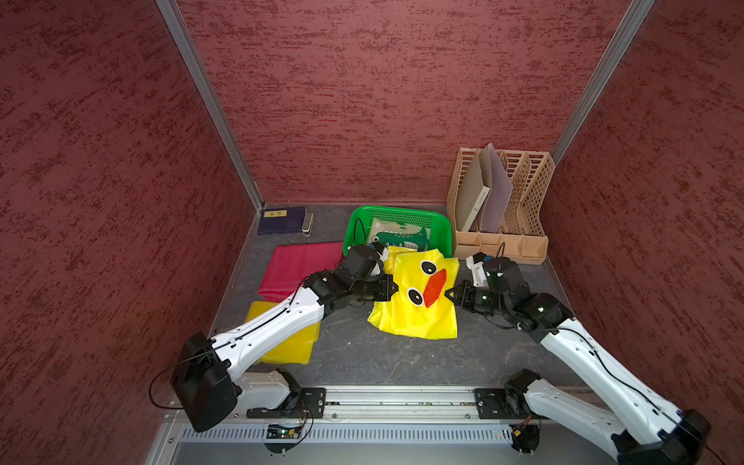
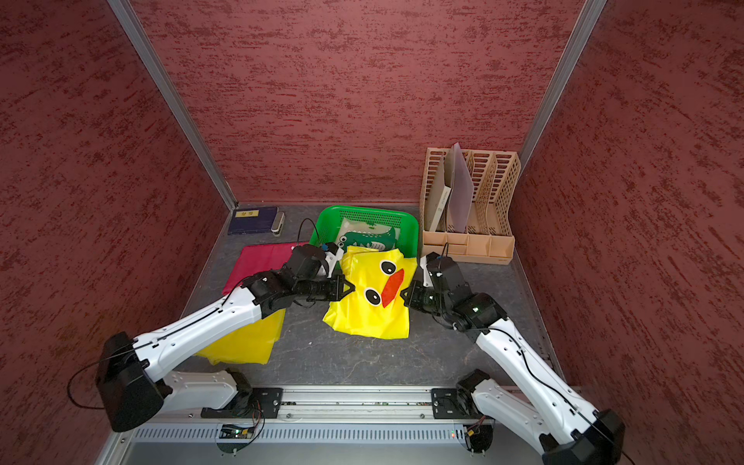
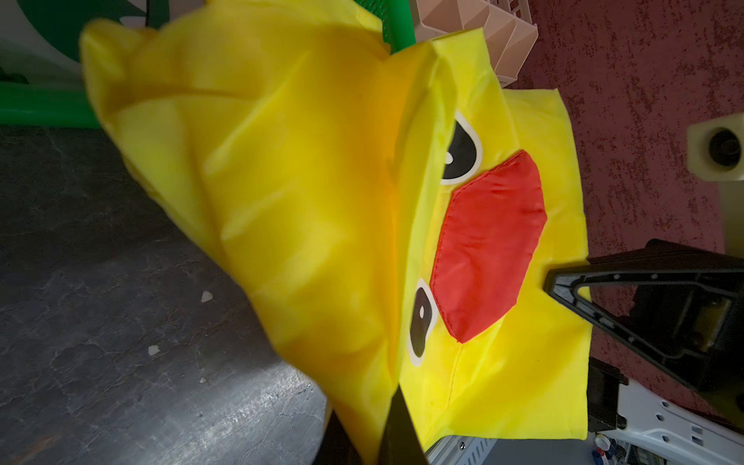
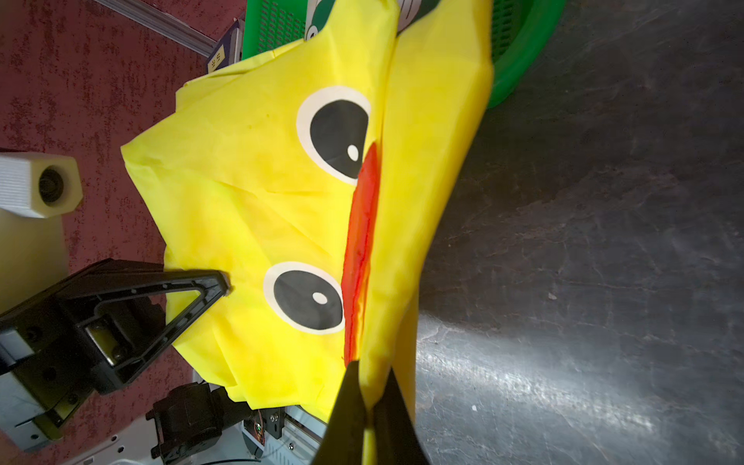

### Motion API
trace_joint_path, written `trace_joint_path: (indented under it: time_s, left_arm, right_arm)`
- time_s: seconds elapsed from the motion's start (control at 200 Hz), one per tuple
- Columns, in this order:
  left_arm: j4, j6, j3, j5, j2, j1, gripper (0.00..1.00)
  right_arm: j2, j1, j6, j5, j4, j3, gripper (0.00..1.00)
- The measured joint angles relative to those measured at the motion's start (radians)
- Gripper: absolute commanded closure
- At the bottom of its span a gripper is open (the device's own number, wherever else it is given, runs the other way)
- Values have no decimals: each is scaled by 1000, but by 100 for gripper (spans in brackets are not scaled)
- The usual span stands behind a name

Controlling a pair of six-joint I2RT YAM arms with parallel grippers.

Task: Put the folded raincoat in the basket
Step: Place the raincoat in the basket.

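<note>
Yellow raincoat [image 1: 414,310] is pinched at opposite side edges by the closed left fingers [image 1: 385,288] and right fingers [image 1: 454,294], its far edge overlapping the green basket's [image 1: 402,209] near rim.

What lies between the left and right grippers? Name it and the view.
The yellow duck-face raincoat, pinched at opposite edges by the left gripper and right gripper, shown in both top views.
</note>
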State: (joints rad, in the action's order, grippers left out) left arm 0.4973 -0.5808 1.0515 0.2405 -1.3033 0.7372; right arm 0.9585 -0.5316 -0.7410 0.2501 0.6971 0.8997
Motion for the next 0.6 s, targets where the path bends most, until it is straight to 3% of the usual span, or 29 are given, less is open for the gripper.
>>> trace_joint_path:
  time_s: [0.245,0.601]
  left_arm:
    - [4,49,117,62,-110,-100,100]
    - [-23,112,264,171,-304,-268,100]
  right_arm:
    - [207,14,50,10,-48,154,100]
    - [516,146,123,122,-149,344,100]
